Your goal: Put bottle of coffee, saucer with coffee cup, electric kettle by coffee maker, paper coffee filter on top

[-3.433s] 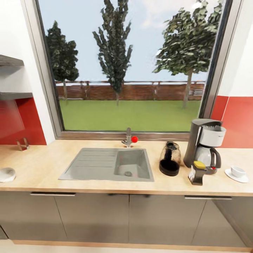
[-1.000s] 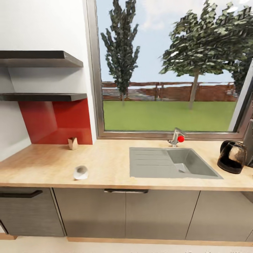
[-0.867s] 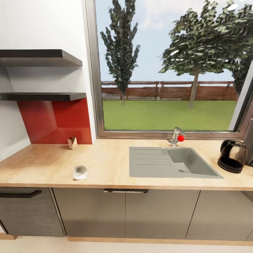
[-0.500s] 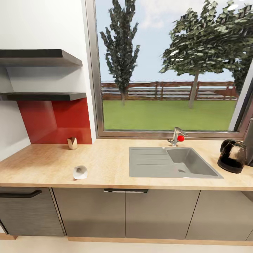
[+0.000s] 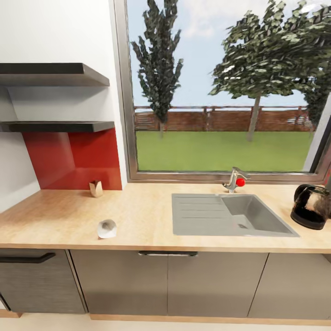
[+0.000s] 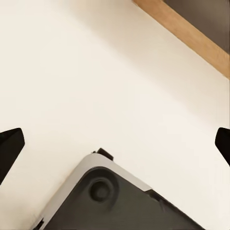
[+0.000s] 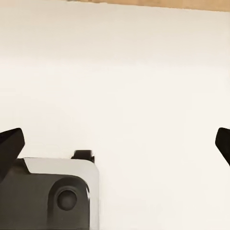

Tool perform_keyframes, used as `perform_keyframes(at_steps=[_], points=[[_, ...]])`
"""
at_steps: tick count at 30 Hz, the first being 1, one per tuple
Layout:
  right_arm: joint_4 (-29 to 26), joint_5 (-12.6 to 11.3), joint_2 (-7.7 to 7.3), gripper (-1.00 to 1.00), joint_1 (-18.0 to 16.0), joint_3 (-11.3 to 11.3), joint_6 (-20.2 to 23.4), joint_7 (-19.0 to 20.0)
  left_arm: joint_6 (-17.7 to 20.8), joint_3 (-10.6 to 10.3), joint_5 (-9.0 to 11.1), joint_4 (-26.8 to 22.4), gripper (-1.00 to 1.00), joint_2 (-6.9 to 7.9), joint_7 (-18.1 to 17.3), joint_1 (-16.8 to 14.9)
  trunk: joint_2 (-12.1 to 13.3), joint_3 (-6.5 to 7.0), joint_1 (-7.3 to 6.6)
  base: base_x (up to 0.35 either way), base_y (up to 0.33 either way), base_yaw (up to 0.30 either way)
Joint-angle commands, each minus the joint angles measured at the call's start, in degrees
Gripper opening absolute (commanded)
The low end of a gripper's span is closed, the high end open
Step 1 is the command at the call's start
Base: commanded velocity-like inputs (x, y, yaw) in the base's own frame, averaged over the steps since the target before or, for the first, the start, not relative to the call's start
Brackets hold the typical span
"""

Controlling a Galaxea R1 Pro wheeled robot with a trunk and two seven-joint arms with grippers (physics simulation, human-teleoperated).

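Where the head view looks across the kitchen countertop (image 5: 151, 216), we see a white paper coffee filter (image 5: 106, 228) lying near the front edge, well to the left of the sink (image 5: 232, 220) and apart from everything else. It rests on its side, its cone opening turned toward the camera and slightly up so that the shaded inside shows; we cannot tell its long axis more closely at this size. At the far right of the counter stands the electric kettle (image 5: 312, 206), a dark glass-bodied vessel, upright, partly cut by the picture's edge, just beyond the sink's right rim. A faucet (image 5: 235, 179) with a red knob stands behind the basin, below the window (image 5: 225, 87). Against the red backsplash (image 5: 73, 158) at the counter's back left sits a small wooden object (image 5: 96, 188) that we cannot identify. Two dark kitchen shelves (image 5: 55, 101) hang on the wall above it. In the left wrist view, the left gripper (image 6: 115, 143) hangs over pale floor (image 6: 96, 72) beside a corner of the robot's grey base (image 6: 110, 201); its two dark fingertips (image 6: 9, 146) sit at opposite borders, spread wide with nothing between them. In the right wrist view, the right gripper (image 7: 115, 143) likewise shows its fingertips (image 7: 9, 143) far apart and holding nothing, above the same floor and base.
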Motion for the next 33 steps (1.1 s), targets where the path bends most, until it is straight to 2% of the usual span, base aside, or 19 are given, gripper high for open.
perform_keyframes(at_steps=[1,6,7,9,10,16,27,33], points=[[0.2,-0.6,0.07,1.00,-0.1,0.3,-0.7,0.2,0.0,-0.4,0.6,-0.1,1.00,0.37,-0.2,0.0,0.0,0.00,0.05,0.259,0.224,0.000],[0.2,-2.2,0.77,1.00,-0.1,0.4,-2.1,0.3,1.6,-0.4,0.2,-0.3,1.00,1.98,-0.5,0.0,0.0,0.00,0.05,0.202,0.268,0.000],[0.2,-8.3,2.24,1.00,-0.1,0.5,4.8,-1.1,3.6,-0.6,-0.1,-0.6,1.00,2.37,-0.4,0.0,0.0,0.00,0.05,-0.031,0.341,0.000],[0.2,-8.3,2.19,1.00,-0.1,0.5,5.0,-1.2,3.6,-0.7,-0.3,-0.6,1.00,2.35,-0.4,0.0,0.0,0.00,0.05,-0.093,0.338,0.000],[0.2,-8.3,2.17,1.00,-0.1,0.5,4.6,-1.3,3.5,-0.7,-1.9,-0.5,1.00,2.35,-0.3,0.0,0.0,0.00,0.05,-0.143,0.329,0.000],[0.1,-8.4,2.16,1.00,-0.1,0.5,4.5,-1.4,3.4,-0.7,-3.2,-0.2,1.00,2.26,-0.3,0.0,0.0,0.00,0.05,-0.171,0.314,0.000],[0.2,-8.4,2.21,1.00,-0.1,0.5,4.4,-1.4,3.3,-0.8,-3.8,-0.1,1.00,2.22,-0.3,0.0,0.0,0.00,0.05,-0.217,0.279,0.000],[0.2,-8.4,2.21,1.00,0.0,0.5,4.4,-1.4,3.3,-0.8,-3.8,0.0,1.00,2.24,-0.2,0.0,0.0,0.00,0.05,-0.099,0.312,0.000]])
